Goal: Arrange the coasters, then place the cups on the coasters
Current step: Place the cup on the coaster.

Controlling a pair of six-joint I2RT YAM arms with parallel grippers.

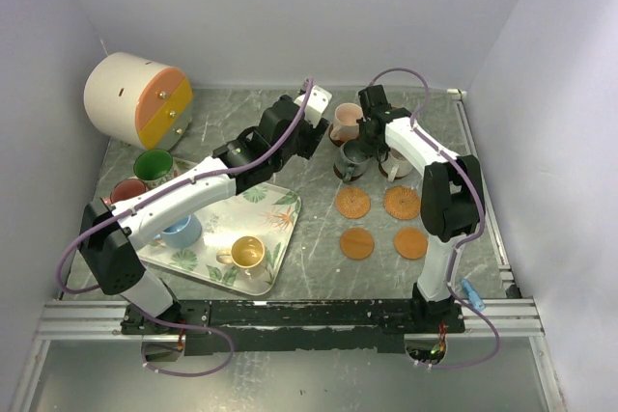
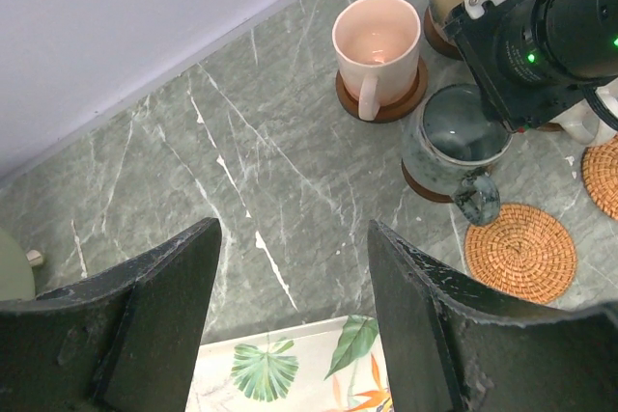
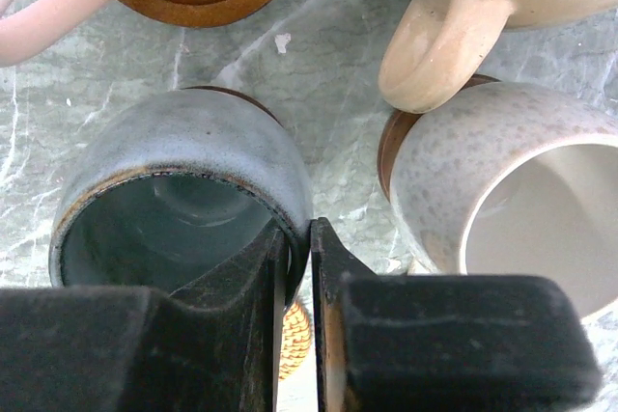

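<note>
The right gripper [image 3: 311,238] pinches the grey mug [image 3: 183,161] at its right rim, one finger inside. The mug stands on its coaster [image 2: 422,183], far middle. The left gripper [image 2: 293,233] gapes empty, to its left.

Soft, even light fell from above; only faint shadows lay on the table [image 1: 314,260]. The dark grey cup [image 3: 183,171] carried a dull sheen. Close to the lenses, my left fingers [image 2: 145,325] and right fingers [image 3: 232,335] looked dark and soft-edged.
</note>
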